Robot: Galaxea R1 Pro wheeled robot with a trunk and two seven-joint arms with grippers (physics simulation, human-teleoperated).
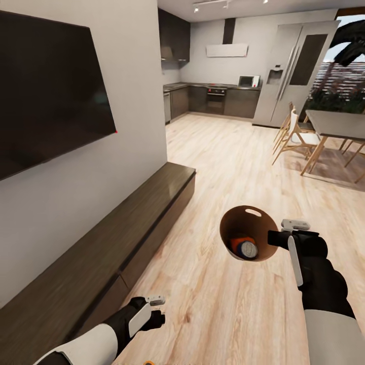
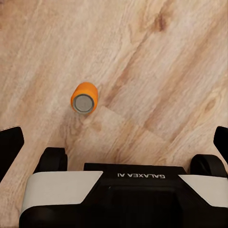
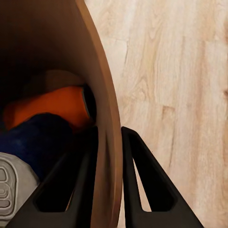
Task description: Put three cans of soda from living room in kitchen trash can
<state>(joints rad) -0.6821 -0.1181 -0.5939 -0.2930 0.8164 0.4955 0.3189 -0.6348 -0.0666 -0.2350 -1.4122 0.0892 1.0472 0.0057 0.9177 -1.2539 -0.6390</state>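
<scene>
My right gripper (image 1: 281,232) is shut on the rim of the trash can (image 1: 242,222), held above the floor and tipped with its brown inside toward the head camera. Inside it lie an orange soda can (image 1: 236,245) and a dark blue soda can (image 1: 249,250) showing its silver top. In the right wrist view the fingers (image 3: 135,166) pinch the bin wall (image 3: 105,109), with the orange can (image 3: 47,109) and blue can (image 3: 33,142) inside. A second orange can (image 2: 84,98) lies on the wood floor below my open left gripper (image 2: 114,137), which hangs low (image 1: 158,310).
A long dark bench (image 1: 101,248) runs along the left wall under the TV (image 1: 45,91). Ahead lies open wood floor (image 1: 218,167) leading to the kitchen cabinets (image 1: 218,99) and steel fridge (image 1: 289,76). A dining table (image 1: 337,124) with chairs (image 1: 294,134) stands on the right.
</scene>
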